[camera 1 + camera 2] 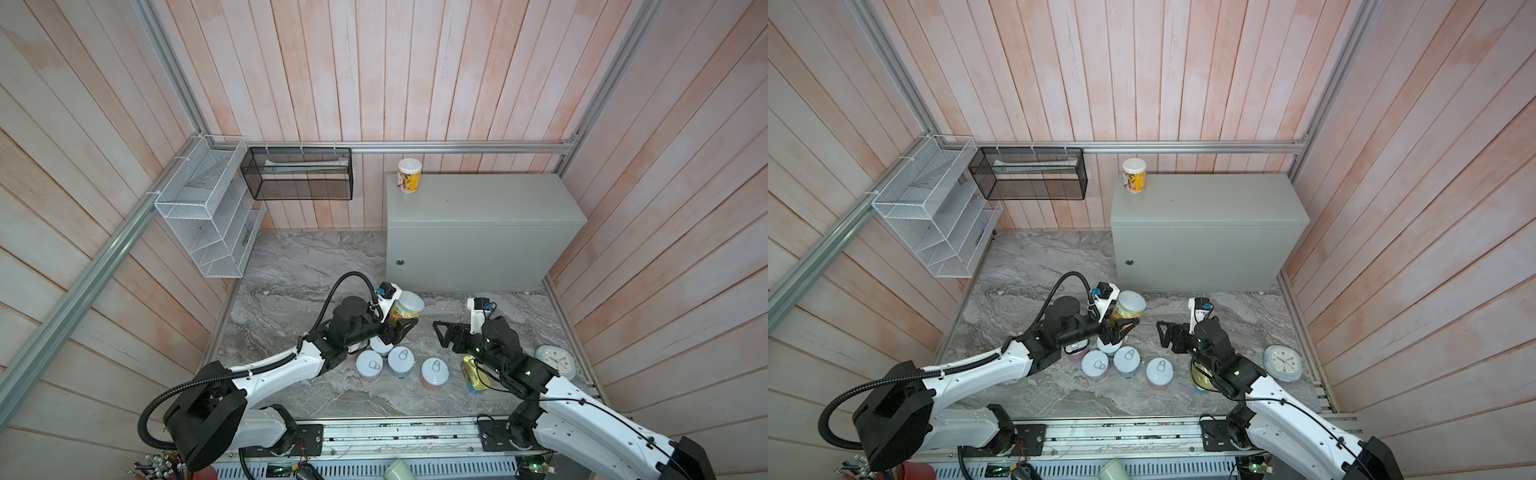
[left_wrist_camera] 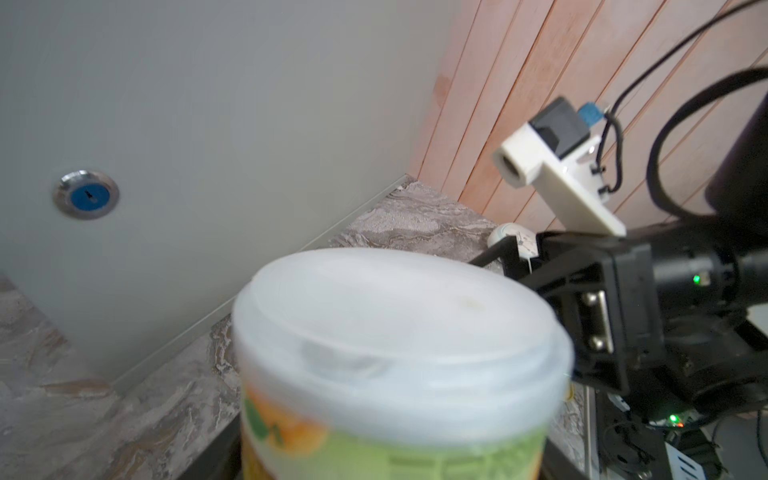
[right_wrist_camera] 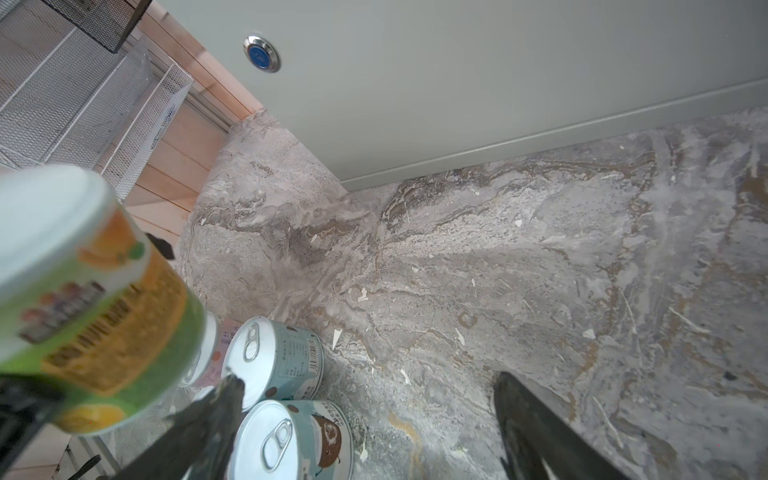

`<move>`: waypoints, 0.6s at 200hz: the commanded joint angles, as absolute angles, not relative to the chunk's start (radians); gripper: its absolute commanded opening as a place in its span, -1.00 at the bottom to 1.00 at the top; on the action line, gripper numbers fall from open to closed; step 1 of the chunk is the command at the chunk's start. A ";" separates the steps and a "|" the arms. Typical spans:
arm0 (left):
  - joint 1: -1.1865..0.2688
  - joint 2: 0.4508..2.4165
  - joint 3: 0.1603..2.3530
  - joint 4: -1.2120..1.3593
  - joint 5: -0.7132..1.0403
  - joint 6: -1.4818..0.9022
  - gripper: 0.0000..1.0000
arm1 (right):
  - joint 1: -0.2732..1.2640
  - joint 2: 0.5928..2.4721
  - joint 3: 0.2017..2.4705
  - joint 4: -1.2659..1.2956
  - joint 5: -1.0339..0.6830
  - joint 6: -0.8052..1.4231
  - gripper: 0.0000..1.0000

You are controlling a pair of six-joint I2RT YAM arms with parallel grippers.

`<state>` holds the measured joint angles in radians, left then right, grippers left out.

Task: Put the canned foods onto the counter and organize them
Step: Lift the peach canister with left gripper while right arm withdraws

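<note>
while the tilted can [image 1: 408, 308] is clamped in the left tool [image 1: 400, 323], it should be levelled above the grey surface [image 1: 478, 199]. the right tool [image 1: 439, 335] is spread, empty.

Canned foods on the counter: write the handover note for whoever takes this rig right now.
Left gripper: shut on the green-label can, held above the marble floor, short of the counter.
Right gripper: open, empty, facing the left one.
Done: one yellow-label can stands on the counter's back left corner.
Left: set down the held can; then move the pull-tab cans clustered on the floor and the gold tin partly under the right arm.
</note>
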<state>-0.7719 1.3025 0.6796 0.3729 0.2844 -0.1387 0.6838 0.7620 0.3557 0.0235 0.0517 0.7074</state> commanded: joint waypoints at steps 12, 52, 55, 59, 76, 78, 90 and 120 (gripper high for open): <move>-0.773 1.258 0.816 0.422 0.241 -0.165 0.09 | 0.683 0.741 0.325 0.072 0.070 0.711 0.88; -0.773 1.262 0.921 0.402 0.209 -0.166 0.09 | 0.683 0.741 0.351 0.006 0.097 0.652 0.87; -0.773 1.263 0.929 0.397 0.203 -0.164 0.09 | 0.683 0.740 0.353 -0.001 0.099 0.647 0.87; -0.773 1.263 0.941 0.393 0.196 -0.162 0.09 | 0.684 0.737 0.356 -0.013 0.104 0.643 0.87; -0.773 1.271 0.994 0.369 0.162 -0.154 0.09 | 0.683 0.716 0.351 -0.049 0.124 0.638 0.87; -0.773 1.272 1.001 0.365 0.158 -0.153 0.09 | 0.683 0.714 0.349 -0.049 0.125 0.639 0.87; -0.773 1.285 1.051 0.339 0.140 -0.150 0.05 | 0.683 0.693 0.329 -0.051 0.127 0.644 0.88; -0.772 1.325 1.209 0.259 0.166 -0.114 0.04 | 0.683 0.643 0.287 -0.044 0.126 0.665 0.88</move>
